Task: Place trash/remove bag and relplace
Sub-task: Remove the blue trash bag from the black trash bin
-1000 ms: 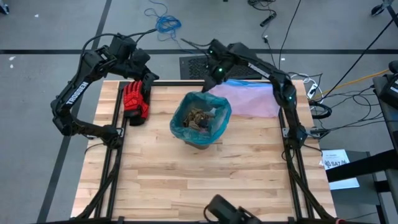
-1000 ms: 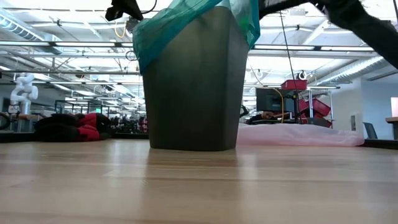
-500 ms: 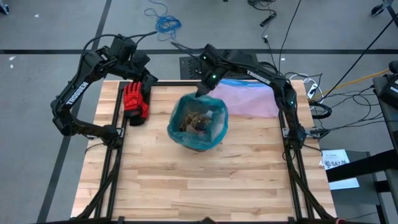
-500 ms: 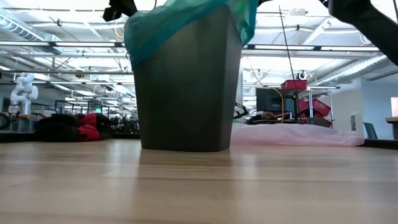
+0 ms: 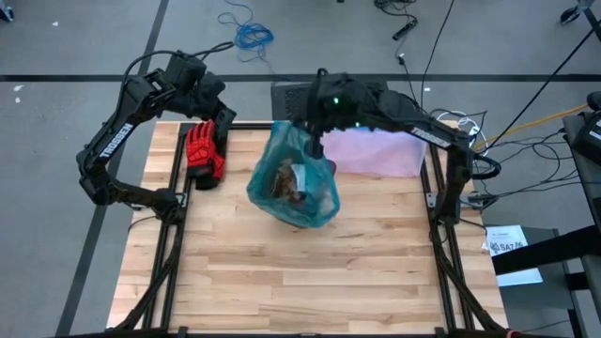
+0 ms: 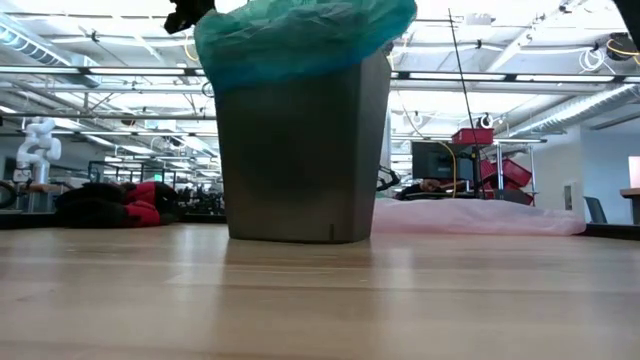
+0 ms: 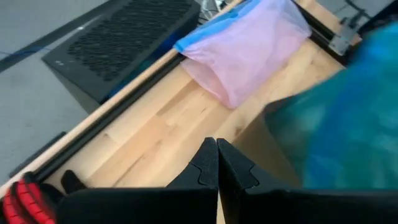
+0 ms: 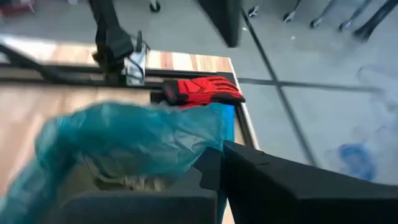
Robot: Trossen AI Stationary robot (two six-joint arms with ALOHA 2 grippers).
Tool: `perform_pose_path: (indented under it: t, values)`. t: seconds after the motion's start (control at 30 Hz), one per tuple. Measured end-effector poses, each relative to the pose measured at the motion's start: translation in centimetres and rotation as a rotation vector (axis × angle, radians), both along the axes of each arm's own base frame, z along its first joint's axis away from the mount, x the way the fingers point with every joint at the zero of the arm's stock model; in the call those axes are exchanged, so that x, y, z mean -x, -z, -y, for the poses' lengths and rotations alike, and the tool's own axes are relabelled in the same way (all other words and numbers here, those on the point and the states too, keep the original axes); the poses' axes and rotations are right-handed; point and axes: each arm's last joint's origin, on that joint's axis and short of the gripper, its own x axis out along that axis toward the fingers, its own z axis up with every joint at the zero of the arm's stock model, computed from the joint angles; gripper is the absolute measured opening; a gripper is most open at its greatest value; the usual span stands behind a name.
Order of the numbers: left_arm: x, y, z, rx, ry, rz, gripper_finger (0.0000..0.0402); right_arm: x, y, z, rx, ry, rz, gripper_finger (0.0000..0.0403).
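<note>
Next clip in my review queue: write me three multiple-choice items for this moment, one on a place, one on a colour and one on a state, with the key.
1. Where do the red gloves lie?
A. at the table's far left edge, near the left claw
B. inside the bin
C. on the floor by the blue cable

2. What colour is the bag over the bin?
A. pale pink
B. teal-green
C. black

3. How does the right claw stand?
A. wide open above the bare wood
B. shut on the bag's far rim
C. shut on a glove

Key:
1. A: the high view shows them on the wood beside the left claw, which is shut and holds nothing.
2. B: the low view shows crinkled teal film bunched over the grey bin's top; the pink bag lies flat behind it.
3. B: the right wrist view shows its fingers pinched together on the teal film.
</note>
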Motion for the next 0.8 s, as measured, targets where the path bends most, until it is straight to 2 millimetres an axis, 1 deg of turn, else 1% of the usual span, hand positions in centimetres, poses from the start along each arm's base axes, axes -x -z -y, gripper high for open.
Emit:
perform_pose_path:
  t: [0.07,0.17,0.3,0.4,0.47,0.53,0.7,0.8]
  values:
    - [0.0,0.0,-0.1,-0.006,-0.007,-0.002,0.0,-0.3,0.1,-1.2,0.071,-0.028,-0.028,0.0]
    - [-0.1,-0.1,-0.2,-0.022,-0.006,0.014,0.0,-1.1,1.2,-2.2,0.086,-0.07,-0.091,0.0]
    - [-0.4,-0.4,-0.3,-0.027,0.029,0.066,0.0,-2.0,2.8,-2.4,0.069,-0.083,-0.166,0.0]
    - [-1.2,-0.4,-0.5,-0.005,0.101,0.115,0.0004,-2.3,3.1,-2.4,0.082,-0.071,-0.17,0.0]
    - [-1.9,-0.3,-0.6,0.043,0.173,0.161,0.0019,-2.2,2.7,-2.6,0.089,-0.074,-0.15,0.0]
    - [-2.5,-0.1,-0.7,0.087,0.254,0.209,0.0041,-2.0,2.3,-2.8,0.092,-0.078,-0.136,0.0]
    - [-3.2,0.1,-0.7,0.071,0.427,0.252,0.0111,-1.5,1.4,-3.3,0.104,-0.09,-0.099,0.0]
    - [-4.0,0.5,-0.6,0.071,0.486,0.246,0.0143,-1.3,1.0,-3.6,0.11,-0.093,-0.079,0.0]
